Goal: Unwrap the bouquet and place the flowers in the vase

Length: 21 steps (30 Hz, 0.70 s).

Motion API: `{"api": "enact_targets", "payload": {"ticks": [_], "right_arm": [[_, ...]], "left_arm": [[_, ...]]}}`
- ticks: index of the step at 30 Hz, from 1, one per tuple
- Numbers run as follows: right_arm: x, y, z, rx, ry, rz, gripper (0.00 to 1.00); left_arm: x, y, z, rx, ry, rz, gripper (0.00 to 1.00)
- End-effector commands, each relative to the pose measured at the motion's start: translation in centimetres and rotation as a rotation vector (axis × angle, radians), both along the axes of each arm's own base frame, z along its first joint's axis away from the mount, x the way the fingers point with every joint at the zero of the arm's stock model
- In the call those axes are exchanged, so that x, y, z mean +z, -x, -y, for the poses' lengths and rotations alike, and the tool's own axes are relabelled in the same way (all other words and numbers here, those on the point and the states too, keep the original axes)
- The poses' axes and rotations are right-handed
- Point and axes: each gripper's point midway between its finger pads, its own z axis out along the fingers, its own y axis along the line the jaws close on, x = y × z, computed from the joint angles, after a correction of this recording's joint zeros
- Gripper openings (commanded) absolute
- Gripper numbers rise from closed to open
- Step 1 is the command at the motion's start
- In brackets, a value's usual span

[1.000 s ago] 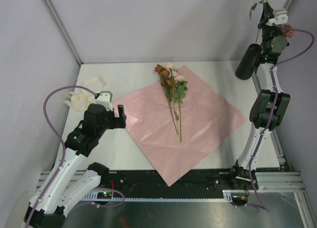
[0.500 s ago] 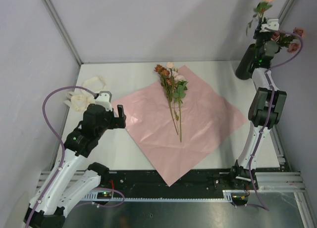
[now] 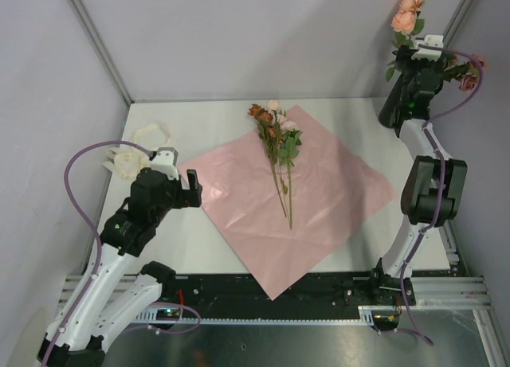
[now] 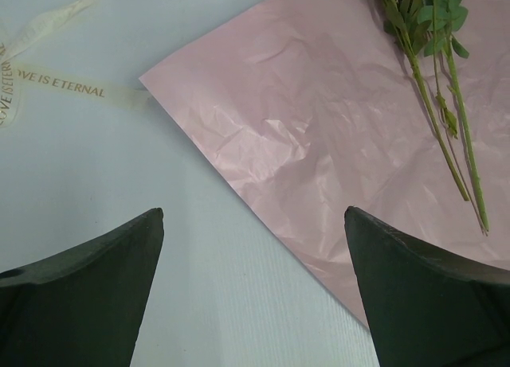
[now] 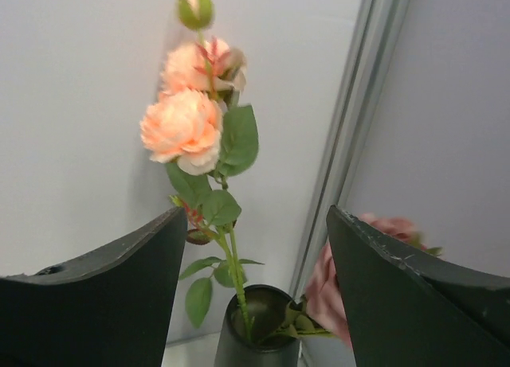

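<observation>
right fingers (image 5: 96, 287) apart, empty, vase (image 5: 256, 335) beyond | left fingers (image 4: 80, 303) wide, empty

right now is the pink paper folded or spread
Spread: the pink paper lies flat and open on the table, with flowers on it.

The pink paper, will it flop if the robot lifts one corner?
Probably: the pink paper looks thin and crinkled, so it would likely sag. It seems light, so a push may slide or wrinkle it. The flowers lying on it would probably roll off.
</observation>
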Motion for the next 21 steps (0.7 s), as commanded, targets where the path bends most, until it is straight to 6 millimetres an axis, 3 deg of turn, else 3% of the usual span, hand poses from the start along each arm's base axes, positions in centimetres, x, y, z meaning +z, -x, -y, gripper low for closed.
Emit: {"api": "enact_targets", "payload": {"ticks": [1, 7, 12, 15, 17, 21], "right_arm": [[4.5, 3.9, -1.8, -0.036, -0.018, 0.014, 0.77], [3.9, 6.2, -6.5, -0.032, -0.063, -0.15, 0.75], [2.6, 8.0, -12.2, 0.06, -0.129, -0.257, 0.75], [0.8, 9.6, -16.3, 0.187, -0.216, -0.35, 0.74], [-1.3, 11.0, -19.4, 0.283, -0.278, -0.44, 0.72], [-5.8, 13.9, -23.6, 0.402, -0.415, -0.576, 0.68]], "left_arm": [[0.7, 0.0, 0.1, -0.018, -0.002, 0.032, 0.99], [0.8, 0.0, 0.1, -0.019, 0.002, 0.034, 1.0], [0.9, 0.0, 0.1, -0.021, 0.006, 0.037, 1.0], [1.0, 0.1, 0.2, -0.021, 0.01, 0.038, 1.0], [1.0, 0.1, 0.1, -0.021, 0.011, 0.04, 1.0], [1.0, 0.1, 0.1, -0.02, 0.014, 0.043, 1.0]]}}
